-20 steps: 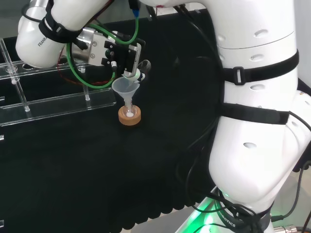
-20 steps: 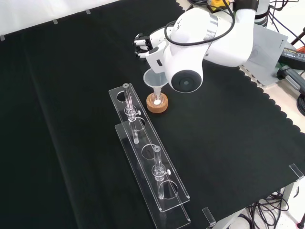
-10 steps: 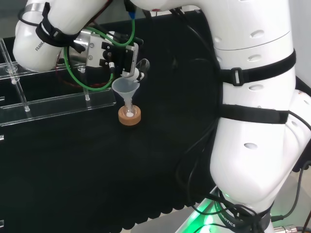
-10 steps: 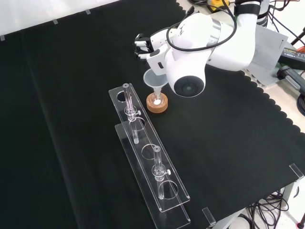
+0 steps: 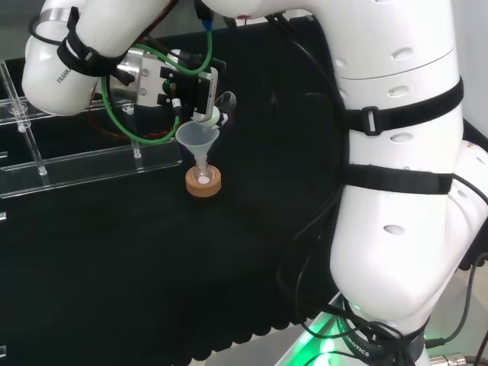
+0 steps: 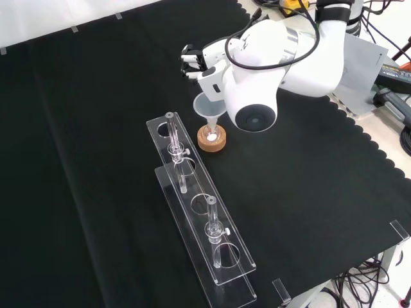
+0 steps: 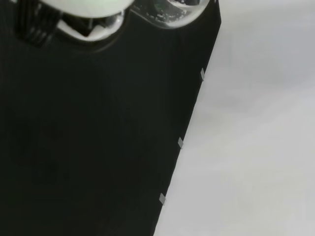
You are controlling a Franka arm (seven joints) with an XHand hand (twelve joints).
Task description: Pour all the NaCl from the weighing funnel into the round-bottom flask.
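Note:
A small clear round-bottom flask [image 5: 202,176] sits on a cork ring [image 5: 203,185] with white powder in its bottom. A translucent plastic funnel [image 5: 199,138] stands in its neck. Just above the funnel's rim my hand [image 5: 192,89] is shut on the clear glass weighing funnel [image 5: 224,101], holding it tilted over the funnel. In the front view the hand [image 6: 194,61] is behind the plastic funnel [image 6: 208,107] and the cork ring [image 6: 212,140]. The wrist view has the weighing funnel [image 7: 173,12] close up beside a blurred part of the hand [image 7: 83,7], with a few white grains clinging inside.
A long clear two-tier acrylic rack [image 6: 199,215] with upright posts lies in front of the flask in the front view, and to its left in the head view. The arm's white link [image 6: 282,54] hangs over the cloth behind the flask.
The hand has stayed in place, still holding the weighing funnel over the plastic funnel. Flask and funnel have not moved.

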